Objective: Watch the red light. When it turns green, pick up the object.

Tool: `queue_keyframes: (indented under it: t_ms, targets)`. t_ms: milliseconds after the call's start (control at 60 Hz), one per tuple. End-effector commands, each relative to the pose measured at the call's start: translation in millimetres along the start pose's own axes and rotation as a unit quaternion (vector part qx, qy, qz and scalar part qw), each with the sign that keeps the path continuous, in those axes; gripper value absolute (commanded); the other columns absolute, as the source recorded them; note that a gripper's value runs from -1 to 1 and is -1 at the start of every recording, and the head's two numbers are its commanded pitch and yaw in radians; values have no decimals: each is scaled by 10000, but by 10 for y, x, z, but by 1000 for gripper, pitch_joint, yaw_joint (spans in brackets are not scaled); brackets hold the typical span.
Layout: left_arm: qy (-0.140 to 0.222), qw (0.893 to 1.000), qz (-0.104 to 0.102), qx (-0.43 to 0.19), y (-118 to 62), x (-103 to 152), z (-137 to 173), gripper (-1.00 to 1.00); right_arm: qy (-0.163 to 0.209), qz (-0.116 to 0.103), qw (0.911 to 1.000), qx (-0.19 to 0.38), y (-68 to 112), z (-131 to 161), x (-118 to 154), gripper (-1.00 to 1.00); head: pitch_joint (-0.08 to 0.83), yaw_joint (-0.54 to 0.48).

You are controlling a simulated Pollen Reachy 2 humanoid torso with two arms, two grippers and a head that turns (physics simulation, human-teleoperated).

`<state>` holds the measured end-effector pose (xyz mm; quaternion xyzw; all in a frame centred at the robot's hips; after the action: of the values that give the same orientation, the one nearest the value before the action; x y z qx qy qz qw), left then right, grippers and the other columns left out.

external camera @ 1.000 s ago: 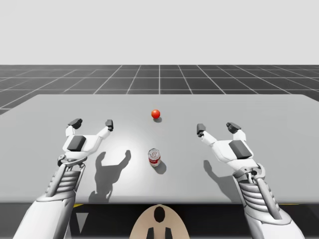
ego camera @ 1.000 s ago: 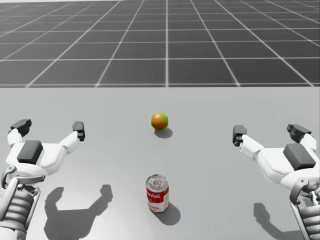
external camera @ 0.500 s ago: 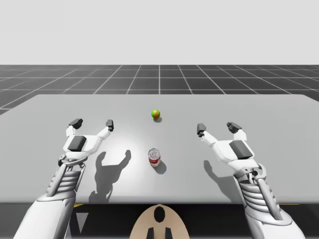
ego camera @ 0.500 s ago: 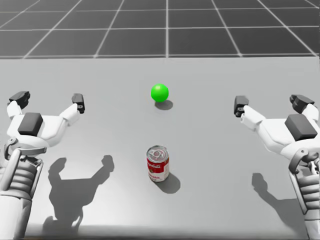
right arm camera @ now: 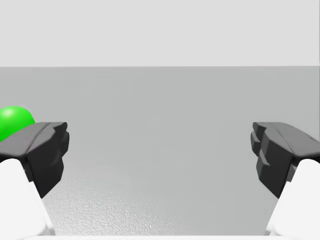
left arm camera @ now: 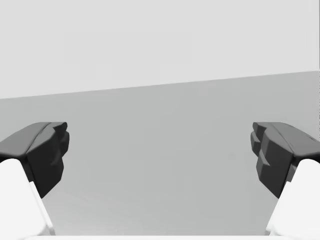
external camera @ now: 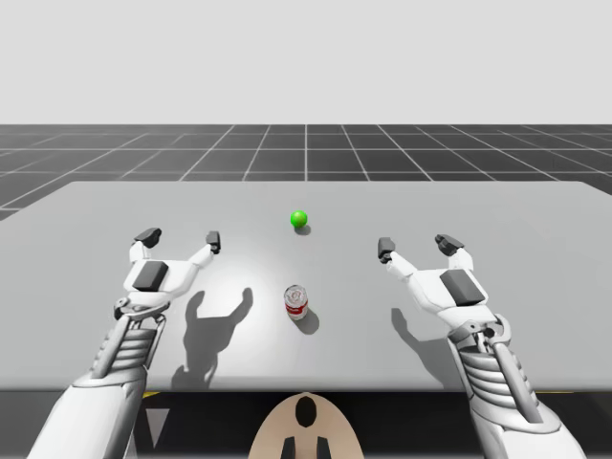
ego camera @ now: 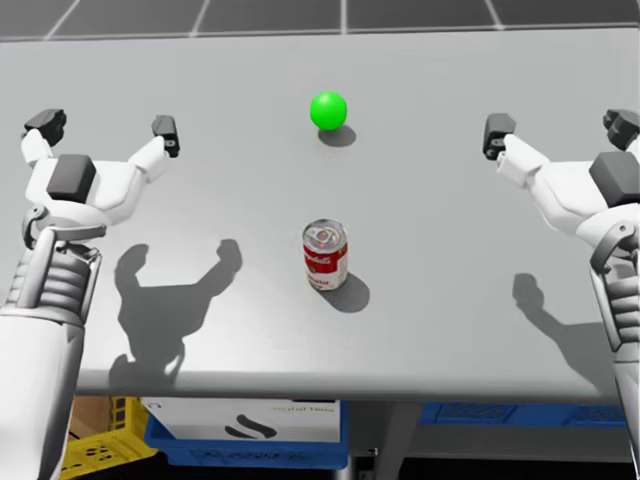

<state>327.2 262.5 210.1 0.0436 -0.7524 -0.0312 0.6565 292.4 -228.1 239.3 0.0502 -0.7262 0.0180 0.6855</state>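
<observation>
Tilts head lower than half a second ago, bringing the table's [external camera: 535, 220] near edge plus a blue bin [ego camera: 250, 440] and yellow crate [ego camera: 100, 452] underneath into the head view. Notes ball light [external camera: 299, 219] gone from part-orange to full green. Keeps both arms roughly where they were. Finds red-and-white can [external camera: 296, 298] upright mid-table, nearer than the light, between the two arms, well apart from both grippers, untouched. Holds left gripper [external camera: 180, 236] spread wide, nothing between fingers, above bare table left of can. Holds right gripper [external camera: 415, 246] spread wide too, empty, right of can. Catches green light ahead, partly behind one finger, in right wrist view.
</observation>
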Motion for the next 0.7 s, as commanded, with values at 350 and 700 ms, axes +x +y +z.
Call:
queue_keyframes:
  t_ms: [350,700]
  targets:
    - [498,9809,408,-1836,-272,67,392,-1000,57,-92,9999,-94,-11,-28,-46,-1000,719,49]
    - [1168,9180,-30,-3790,-439,-107,675,-1000,65,-69,9999,-98,-19,-55,-66,-1000,720,41]
